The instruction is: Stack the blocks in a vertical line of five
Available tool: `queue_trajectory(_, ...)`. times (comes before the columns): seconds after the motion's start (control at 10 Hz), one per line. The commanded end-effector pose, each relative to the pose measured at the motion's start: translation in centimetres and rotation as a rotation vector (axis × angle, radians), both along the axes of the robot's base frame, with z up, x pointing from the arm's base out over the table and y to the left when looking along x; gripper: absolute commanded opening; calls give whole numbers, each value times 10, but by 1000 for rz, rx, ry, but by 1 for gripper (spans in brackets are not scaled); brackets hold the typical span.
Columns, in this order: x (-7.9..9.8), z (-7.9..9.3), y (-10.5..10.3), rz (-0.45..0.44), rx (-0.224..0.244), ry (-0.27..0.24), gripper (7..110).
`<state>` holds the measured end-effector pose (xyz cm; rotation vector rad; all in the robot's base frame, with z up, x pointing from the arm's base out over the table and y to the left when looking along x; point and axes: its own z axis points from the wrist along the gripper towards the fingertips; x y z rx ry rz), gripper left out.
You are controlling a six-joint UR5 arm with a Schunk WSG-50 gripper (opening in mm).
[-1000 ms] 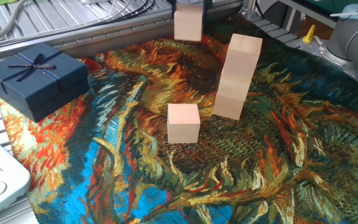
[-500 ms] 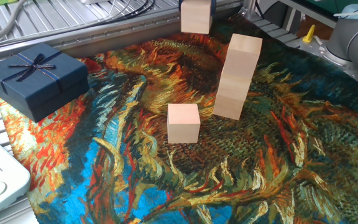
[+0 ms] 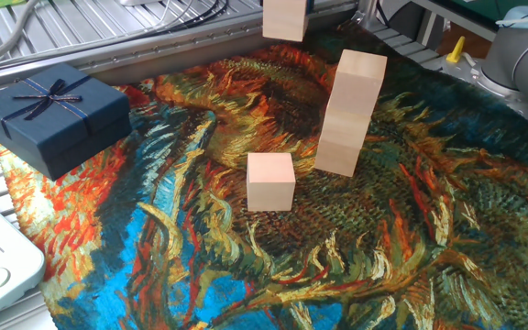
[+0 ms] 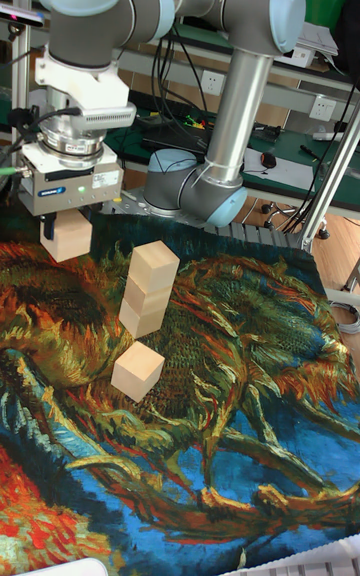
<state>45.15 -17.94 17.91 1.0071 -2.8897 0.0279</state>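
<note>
Tall fixed view is showing the gripper (image 4: 66, 226) with its fingers clamping one block (image 4: 66, 235) aloft, left of the three-block stack (image 4: 147, 291); a fifth block (image 4: 138, 371) is lying on the worktop (image 4: 250, 436) just beside it. An off-centre placement is risking toppling the stack, since its blocks are already sitting slightly twisted.

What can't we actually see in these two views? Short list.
- Gripper fingertips: in the tall fixed view, one is covered by the held block; in the fixed view the top edge crops them.
- Held block's top: cut by the top edge in the fixed view.
- Stack count: seams faint; looks like three.
- Blue gift box: outside the tall fixed view.
</note>
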Motion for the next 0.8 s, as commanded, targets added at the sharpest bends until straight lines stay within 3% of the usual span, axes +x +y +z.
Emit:
queue_trajectory(0.0, -1, 2, -4, -23, -18, 4, 7)
queue_trajectory(0.3, 0, 2, 2, -53, 7, -5, 7)
queue_trajectory(0.6, 3, 2, 21, -135, 76, -12, 7)
queue_trajectory(0.7, 6, 1, 15, -165, 51, -27, 7)
